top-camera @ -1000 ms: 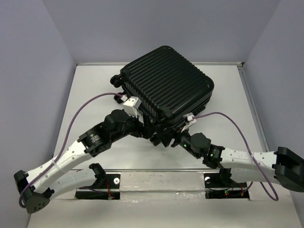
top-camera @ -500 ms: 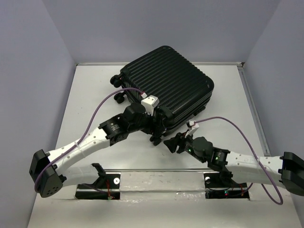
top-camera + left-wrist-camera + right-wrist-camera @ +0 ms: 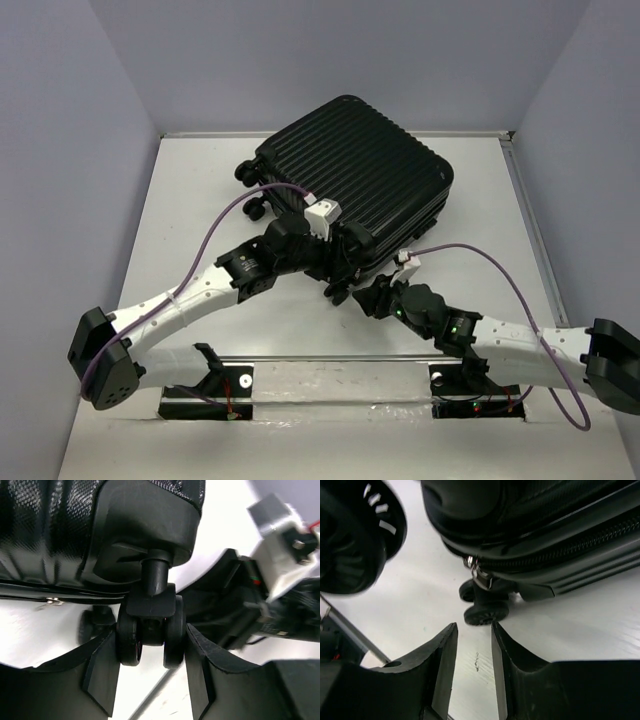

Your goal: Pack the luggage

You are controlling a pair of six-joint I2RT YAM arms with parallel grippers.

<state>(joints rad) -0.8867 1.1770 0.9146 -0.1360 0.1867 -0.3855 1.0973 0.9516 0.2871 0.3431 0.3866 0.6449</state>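
Ribbed plastic luggage (image 3: pixel 360 185), smooth matt table (image 3: pixel 200 200)

The luggage (image 3: pixel 350 185) is black, its hard shell patterned with parallel ribs, and its caster wheel (image 3: pixel 150 635) is black too. The zipper pull (image 3: pixel 479 578) is silver. The worktop (image 3: pixel 195 200) is white. The left arm (image 3: pixel 170 310) and right arm (image 3: pixel 510 342) are white with black joints and purple cables (image 3: pixel 207 240).

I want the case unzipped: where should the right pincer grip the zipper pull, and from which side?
Pinch the silver pull tab hanging below the zip of the luggage, right pincer advancing straight ahead: it seems to dangle clear of the shell, in line with the open jaws.
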